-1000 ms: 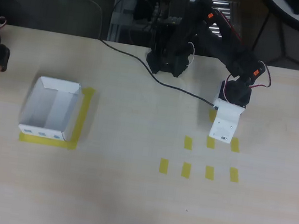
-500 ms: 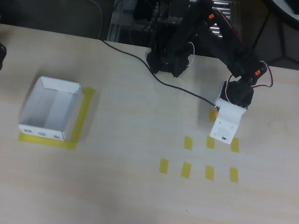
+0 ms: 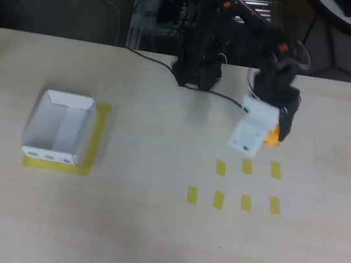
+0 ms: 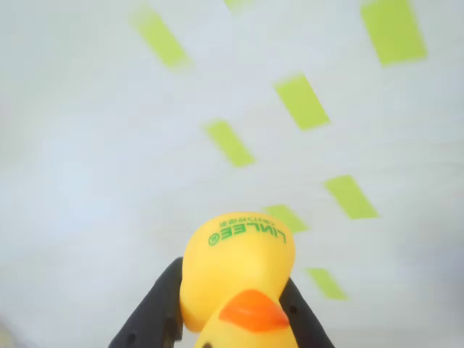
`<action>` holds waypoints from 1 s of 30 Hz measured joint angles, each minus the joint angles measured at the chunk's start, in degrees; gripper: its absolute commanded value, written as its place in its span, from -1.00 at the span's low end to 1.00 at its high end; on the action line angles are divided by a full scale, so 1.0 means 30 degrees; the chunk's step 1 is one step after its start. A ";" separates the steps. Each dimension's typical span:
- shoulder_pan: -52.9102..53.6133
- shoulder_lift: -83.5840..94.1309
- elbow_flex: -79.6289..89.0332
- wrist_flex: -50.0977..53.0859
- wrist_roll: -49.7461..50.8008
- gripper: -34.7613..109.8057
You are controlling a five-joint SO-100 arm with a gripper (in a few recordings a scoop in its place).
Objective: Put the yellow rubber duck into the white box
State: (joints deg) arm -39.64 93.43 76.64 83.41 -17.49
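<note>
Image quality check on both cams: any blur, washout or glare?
Overhead view: the end effector and arm are smeared by motion blur, while the white box and tape strips stay sharp; lighting is even. Wrist view: the table is washed out to near white and the tape strips are soft; the yellow rubber duck is in focus, its printed lettering readable.
</note>
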 measured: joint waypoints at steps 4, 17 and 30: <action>0.1846 0.3604 -0.0293 0.0498 0.0762 -0.52; 1.4062 1.4473 0.3164 -0.3047 0.1670 -0.52; 2.4756 1.9951 1.4297 -1.0928 0.1670 -0.52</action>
State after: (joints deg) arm 34.63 153.28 119.53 50.62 -12.48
